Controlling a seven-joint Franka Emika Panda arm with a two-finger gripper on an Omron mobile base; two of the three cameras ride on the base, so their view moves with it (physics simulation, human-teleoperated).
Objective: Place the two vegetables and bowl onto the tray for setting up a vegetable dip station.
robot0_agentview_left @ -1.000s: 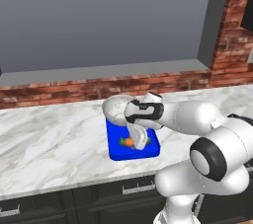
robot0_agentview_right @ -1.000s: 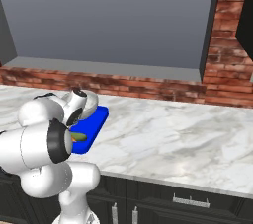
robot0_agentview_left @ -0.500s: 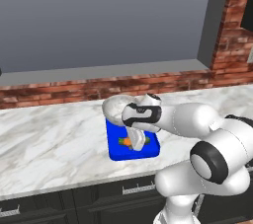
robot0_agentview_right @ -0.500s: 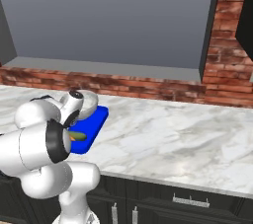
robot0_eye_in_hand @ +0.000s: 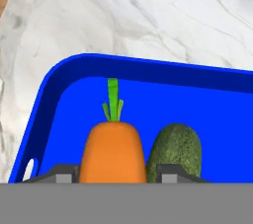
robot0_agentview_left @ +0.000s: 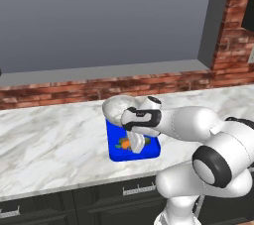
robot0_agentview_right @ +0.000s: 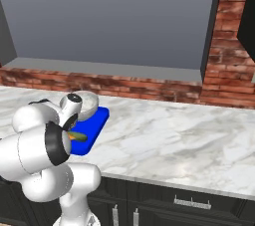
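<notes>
1. Landmark: blue tray (robot0_agentview_left: 149,150) on the marble worktop (robot0_agentview_left: 54,140), below the brick sill (robot0_agentview_left: 74,90).
2. Carrot (robot0_eye_in_hand: 113,153) between the fingers, just above the tray floor, green stem toward the far rim; also visible as an orange spot over the tray in the left base view (robot0_agentview_left: 125,143).
3. Cucumber (robot0_eye_in_hand: 175,151) just beside the carrot on the tray, parallel; whether touching it, cannot tell.
4. Bowl (robot0_agentview_left: 118,107) at the tray's far end, toward the brick sill; seen from the right base view (robot0_agentview_right: 85,103) as well. Whether seated on the tray or resting just past its rim, cannot tell — arm in the way.
5. Hand (robot0_eye_in_hand: 113,174) low over the tray, straddling the carrot. Fingertips (robot0_eye_in_hand: 65,174) standing to either side of the carrot's thick end; clamped on it or just parted, cannot tell from the pictures.
6. Step in hand, by judgement: setting the carrot down on the tray, at or near letting go.
7. Cucumber on the tray, carrot just above it, so that part looks nearly done.
8. Next move, by judgement: spread the hand fully, lift straight up off the tray without nudging carrot or cucumber.
9. After that: check the bowl against the tray; if off the rim, grip its wall and shift it onto the blue floor, clear of the vegetables.
</notes>
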